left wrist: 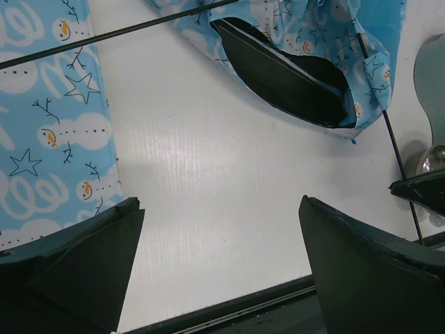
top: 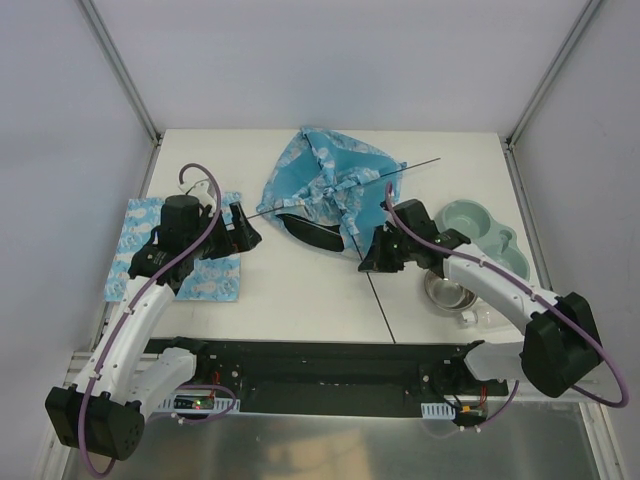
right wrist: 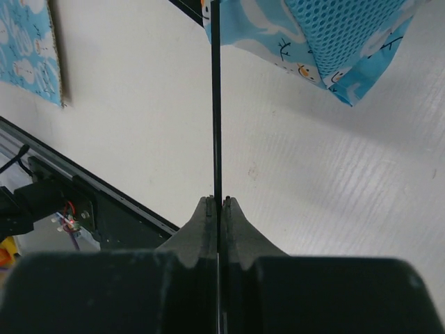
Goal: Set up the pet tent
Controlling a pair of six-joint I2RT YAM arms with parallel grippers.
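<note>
Now the right gripper (right wrist: 217, 203) has its fingers pinched tight on a thin black pole (right wrist: 216, 104), and the left gripper (left wrist: 219, 209) hangs with its fingers wide apart, holding nothing. Past them the pet tent (top: 330, 185) lies floppy at the back of the table (top: 300, 295), not standing up. I think most of the job is left.

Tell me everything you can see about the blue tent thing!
The pet tent is soft-looking blue cloth printed with white snowmen and stars, with a blue mesh patch. It lies crumpled, not standing, at the middle back of the white table. Its dark arched doorway sags toward the arms. Two thin black poles cross over it and stick out past the cloth. The right tool is shut on one pole.
</note>
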